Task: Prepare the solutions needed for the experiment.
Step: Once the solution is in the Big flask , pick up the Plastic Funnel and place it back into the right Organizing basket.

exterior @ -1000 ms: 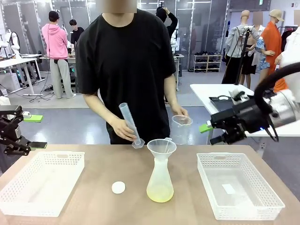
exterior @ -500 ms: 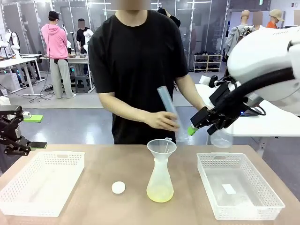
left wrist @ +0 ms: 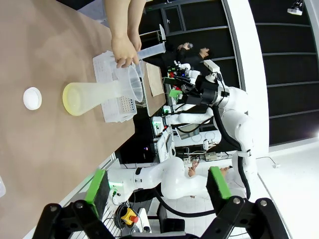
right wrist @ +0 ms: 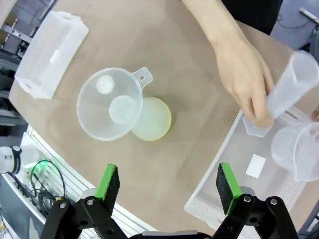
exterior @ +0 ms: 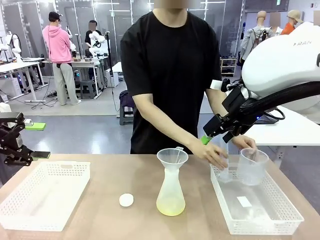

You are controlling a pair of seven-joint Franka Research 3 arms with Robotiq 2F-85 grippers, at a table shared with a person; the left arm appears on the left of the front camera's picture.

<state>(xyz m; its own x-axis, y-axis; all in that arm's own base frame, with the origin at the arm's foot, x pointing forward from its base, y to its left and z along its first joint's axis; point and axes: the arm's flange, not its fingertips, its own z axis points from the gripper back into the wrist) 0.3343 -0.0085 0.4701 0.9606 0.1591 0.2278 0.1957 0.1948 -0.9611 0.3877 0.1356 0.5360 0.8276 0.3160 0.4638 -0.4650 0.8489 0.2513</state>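
Bright, even light from overhead across the front view; only faint, soft shadows on the worktop [exterior: 125,175] beneath the flask [exterior: 170,197]. Near-white glare on the right arm's shell [exterior: 282,60]. Motion blur in the right wrist view over the graduated cylinder [right wrist: 291,87] and the person's hand [right wrist: 246,79]. Strong wide-angle bending toward the edges of both wrist views; dark panels behind in the left wrist one.

This is an open lab hall. A wooden table [exterior: 100,175] carries a plastic flask [exterior: 170,187] with a funnel [exterior: 172,157] in its neck and a little pale yellow liquid [exterior: 170,206] in its bottom, plus a beaker [exterior: 251,167] and a measuring cylinder [right wrist: 291,87] at a white basket [exterior: 295,212]. Behind stand glass walls [exterior: 30,25], white work tables [exterior: 15,66] with people [exterior: 59,45] at them, and cables [exterior: 50,93] on the grey floor [exterior: 75,130].
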